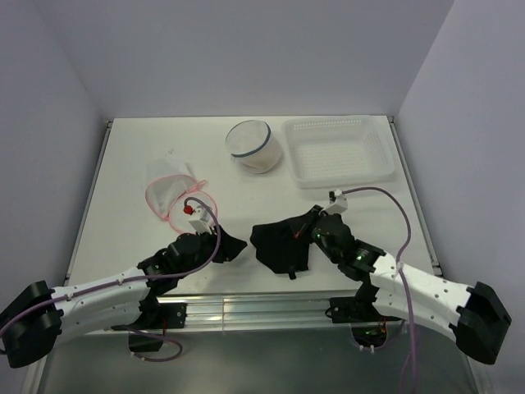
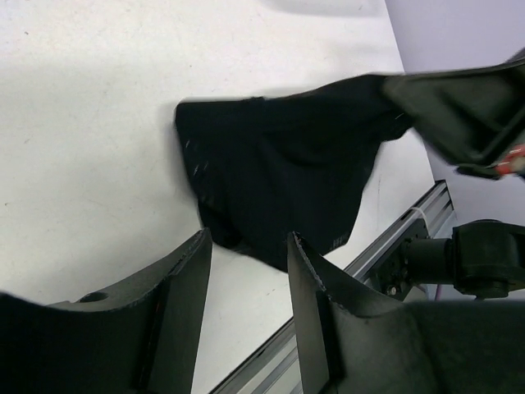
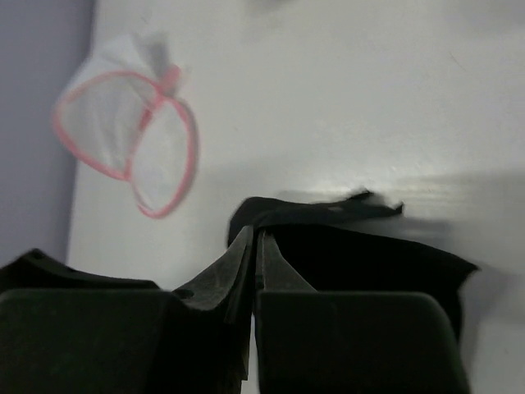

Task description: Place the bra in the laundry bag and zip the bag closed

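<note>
Evidently soft, light and floppy, the crumpled black fabric bra (image 1: 279,245) lies near the front of the white table (image 1: 131,164); an edge or strap looks best to pinch. The right gripper (image 1: 315,227), raised above the table, has its fingers pressed together on the bra's right edge. The left gripper (image 1: 235,246) sits spread just beside its left edge. Farther left lies the pink-rimmed white mesh laundry bag (image 1: 174,195), well apart.
</note>
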Action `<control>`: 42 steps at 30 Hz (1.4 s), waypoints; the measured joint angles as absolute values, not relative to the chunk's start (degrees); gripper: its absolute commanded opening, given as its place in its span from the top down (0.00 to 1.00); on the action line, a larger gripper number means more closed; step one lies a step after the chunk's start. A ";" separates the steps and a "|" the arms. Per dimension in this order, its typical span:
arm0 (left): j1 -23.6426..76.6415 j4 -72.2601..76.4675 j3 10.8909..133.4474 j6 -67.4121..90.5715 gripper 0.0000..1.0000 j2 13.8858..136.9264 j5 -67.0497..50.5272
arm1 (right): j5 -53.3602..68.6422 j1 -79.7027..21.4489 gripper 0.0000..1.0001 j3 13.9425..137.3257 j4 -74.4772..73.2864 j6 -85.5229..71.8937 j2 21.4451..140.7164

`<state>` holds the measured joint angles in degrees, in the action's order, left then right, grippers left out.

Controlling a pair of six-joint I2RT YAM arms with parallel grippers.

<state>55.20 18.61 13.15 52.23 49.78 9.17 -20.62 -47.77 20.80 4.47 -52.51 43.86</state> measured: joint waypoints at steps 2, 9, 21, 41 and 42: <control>55.20 18.63 13.17 52.23 0.52 50.37 8.97 | -19.81 -47.86 1.00 20.78 3.36 -53.36 48.18; 55.20 18.46 15.31 52.14 0.50 53.93 8.88 | -21.26 -48.18 0.64 21.54 -4.95 -56.62 53.04; 55.22 18.98 24.32 48.49 0.50 65.41 10.98 | -25.43 -48.25 0.21 29.95 -22.85 -57.34 41.36; 55.22 19.20 35.97 36.34 0.47 81.67 11.60 | -6.31 -53.69 0.20 23.83 -28.97 -72.79 31.94; 55.22 19.29 36.32 35.90 0.47 82.48 11.31 | -5.96 -53.91 0.20 23.83 -29.26 -73.60 31.42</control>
<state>55.22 19.29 36.32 35.90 82.48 11.31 -5.96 -53.91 23.83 -29.26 -73.60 31.42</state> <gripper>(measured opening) 0.534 0.796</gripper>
